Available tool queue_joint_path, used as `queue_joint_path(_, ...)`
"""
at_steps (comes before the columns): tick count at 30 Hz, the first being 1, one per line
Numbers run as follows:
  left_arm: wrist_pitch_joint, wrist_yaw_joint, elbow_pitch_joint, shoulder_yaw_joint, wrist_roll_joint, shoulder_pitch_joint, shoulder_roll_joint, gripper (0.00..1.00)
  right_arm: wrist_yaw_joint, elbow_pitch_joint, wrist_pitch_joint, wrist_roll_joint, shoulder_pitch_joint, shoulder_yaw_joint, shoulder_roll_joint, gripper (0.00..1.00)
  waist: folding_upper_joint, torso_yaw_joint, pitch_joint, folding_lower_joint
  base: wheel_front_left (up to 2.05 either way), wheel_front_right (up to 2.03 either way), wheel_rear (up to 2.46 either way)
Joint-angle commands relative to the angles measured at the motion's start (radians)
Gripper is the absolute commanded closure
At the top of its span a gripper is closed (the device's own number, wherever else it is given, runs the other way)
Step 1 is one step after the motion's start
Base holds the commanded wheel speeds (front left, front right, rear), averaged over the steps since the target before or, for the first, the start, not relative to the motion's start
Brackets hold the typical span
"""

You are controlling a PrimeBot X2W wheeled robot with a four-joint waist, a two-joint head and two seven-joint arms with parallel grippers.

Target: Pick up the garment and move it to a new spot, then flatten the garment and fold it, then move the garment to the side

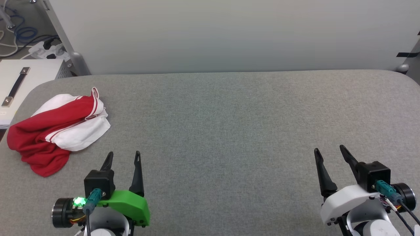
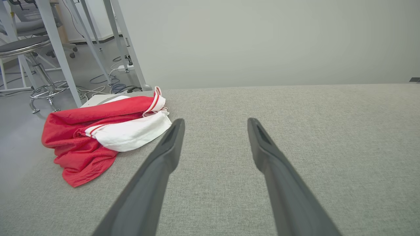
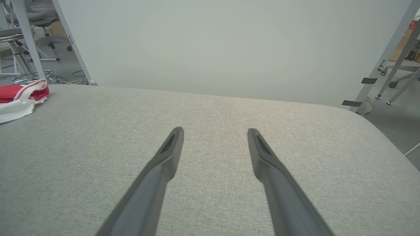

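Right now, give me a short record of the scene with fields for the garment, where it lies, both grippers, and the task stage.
garment: red and white jersey shirt, crumpled in a heap, unfolded
place: far left end of the grey table, near its edge
left gripper: open, empty, close to the garment but apart from it
right gripper: open, empty, over bare table at the right
task stage: pick-up not yet begun
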Motion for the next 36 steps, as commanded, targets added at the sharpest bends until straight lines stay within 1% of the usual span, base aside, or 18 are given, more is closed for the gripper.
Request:
queue_joint_path(1,-0.010,0.000,0.003,-0.003,-0.011,0.001,-0.001,0.00,0.000,0.005,-0.012,0.009,-0.003,-0.001,0.000,0.00,0.0000,0.000,0.000,0.0000,0.00,0.00,0.00)
queue_joint_path(10,-0.028,-0.002,0.011,-0.005,-0.032,0.002,-0.001,0.00,0.000,0.009,-0.030,0.021,-0.007,-0.002,0.001,0.00,0.0000,0.000,0.002,0.0000,0.00,0.00,0.00)
queue_joint_path(21,-0.051,-0.014,0.006,-0.009,-0.053,0.005,-0.001,0.00,0.000,-0.019,-0.053,0.052,-0.004,0.000,0.001,0.00,0.0000,-0.001,0.003,0.0000,0.00,0.00,0.00)
queue_joint_path(36,-0.082,-0.032,-0.024,-0.012,-0.076,0.010,-0.002,0.00,0.000,-0.041,-0.084,0.082,0.001,-0.002,0.001,0.00,0.0000,0.001,0.005,0.0000,0.00,0.00,0.00)
